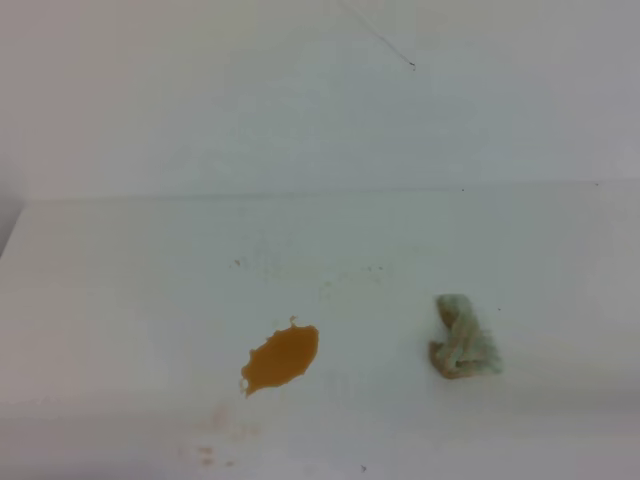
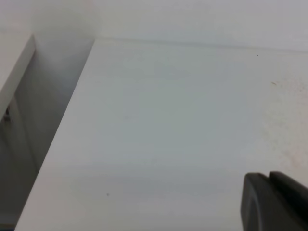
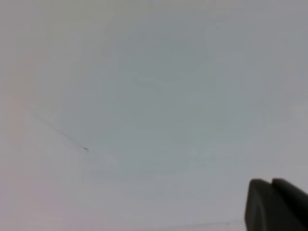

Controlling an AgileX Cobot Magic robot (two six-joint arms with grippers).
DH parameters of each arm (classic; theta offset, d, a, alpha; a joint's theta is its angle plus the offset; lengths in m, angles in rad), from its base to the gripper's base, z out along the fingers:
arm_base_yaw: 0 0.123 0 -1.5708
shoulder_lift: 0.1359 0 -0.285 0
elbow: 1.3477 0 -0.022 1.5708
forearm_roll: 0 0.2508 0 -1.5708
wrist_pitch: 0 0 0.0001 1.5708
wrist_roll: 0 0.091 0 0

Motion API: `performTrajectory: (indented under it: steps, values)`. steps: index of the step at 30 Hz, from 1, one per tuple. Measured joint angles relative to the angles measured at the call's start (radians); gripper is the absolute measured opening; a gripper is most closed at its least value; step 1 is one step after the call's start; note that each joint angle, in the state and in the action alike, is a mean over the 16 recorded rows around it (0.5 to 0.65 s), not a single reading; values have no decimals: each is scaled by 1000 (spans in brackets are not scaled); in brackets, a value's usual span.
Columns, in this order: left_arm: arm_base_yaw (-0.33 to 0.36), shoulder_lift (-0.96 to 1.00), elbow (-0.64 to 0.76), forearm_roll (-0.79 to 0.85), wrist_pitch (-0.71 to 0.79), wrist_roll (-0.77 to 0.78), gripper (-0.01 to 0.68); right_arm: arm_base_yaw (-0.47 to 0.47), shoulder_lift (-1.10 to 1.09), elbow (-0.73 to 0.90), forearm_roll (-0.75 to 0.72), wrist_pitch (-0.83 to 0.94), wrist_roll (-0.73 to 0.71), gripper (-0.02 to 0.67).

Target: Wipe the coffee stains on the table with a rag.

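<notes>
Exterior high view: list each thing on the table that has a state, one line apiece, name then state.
Stain: wet orange-brown blotch, not yet wiped; faint specks near its lower left.
Rag: bunched, brown-stained, lying loose to the right of the stain, apart from it.
Table: white, soiled only around the stain.
Right pincer: shut, holding nothing, away from the rag.
Left pincer: only a dark edge shows; open or shut is unclear.
</notes>
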Motion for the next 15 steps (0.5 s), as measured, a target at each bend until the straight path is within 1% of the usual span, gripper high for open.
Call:
performTrajectory:
  steps: [3, 6, 11, 15]
  values:
    - [0, 0, 0, 0, 0, 0, -3, 0, 1, -33, 15, -17, -1, 0]
    - [0, 0, 0, 0, 0, 0, -3, 0, 16, -82, 29, 8, -2, 0]
    - [0, 0, 0, 0, 0, 0, -3, 0, 96, -207, 46, 120, -15, 0]
    - [0, 0, 0, 0, 0, 0, -3, 0, 207, -340, 55, 228, -72, 0]
